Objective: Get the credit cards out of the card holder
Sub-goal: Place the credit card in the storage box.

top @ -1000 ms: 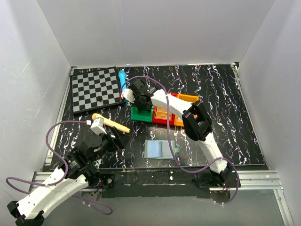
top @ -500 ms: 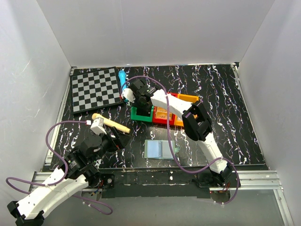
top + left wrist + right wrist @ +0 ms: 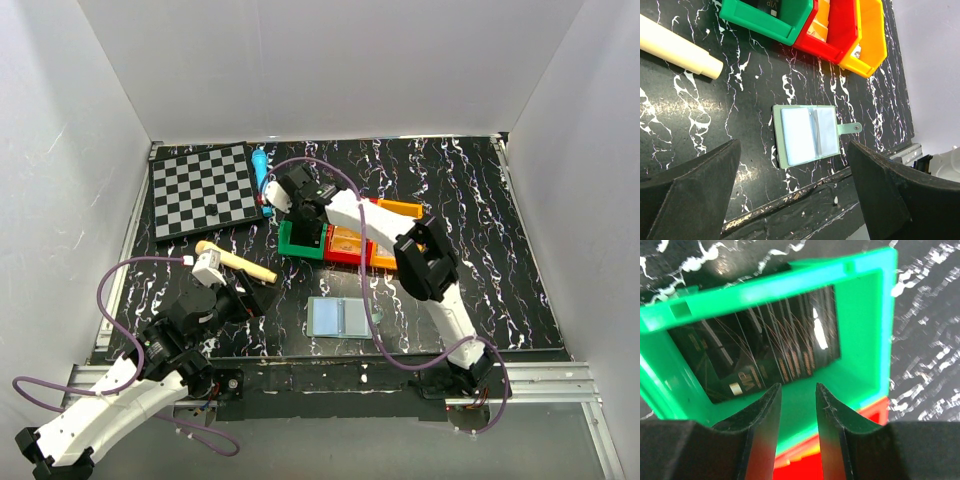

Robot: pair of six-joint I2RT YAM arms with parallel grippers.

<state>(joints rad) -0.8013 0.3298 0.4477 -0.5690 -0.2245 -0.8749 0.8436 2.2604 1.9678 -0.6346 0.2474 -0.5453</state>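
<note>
Now my right fingers (image 3: 832,425) stand partly apart with nothing between them, directly over the green bin (image 3: 862,340), where a dark card (image 3: 765,350) lies flat. The card holder (image 3: 340,317) lies open on the desk (image 3: 480,220) near its front edge, long axis running left to right, side tab to the right, well apart from that bin. My left fingers (image 3: 690,195), spread wide and empty, hang much nearer it, so I judge any further reach suits that side.

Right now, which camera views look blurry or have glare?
Right wrist view: soft, the dark card in the green bin smeared, with a bright glare streak. Left wrist view: card holder crisp, near fingers dark and unfocused. Top view: evenly lit, sharp.
</note>
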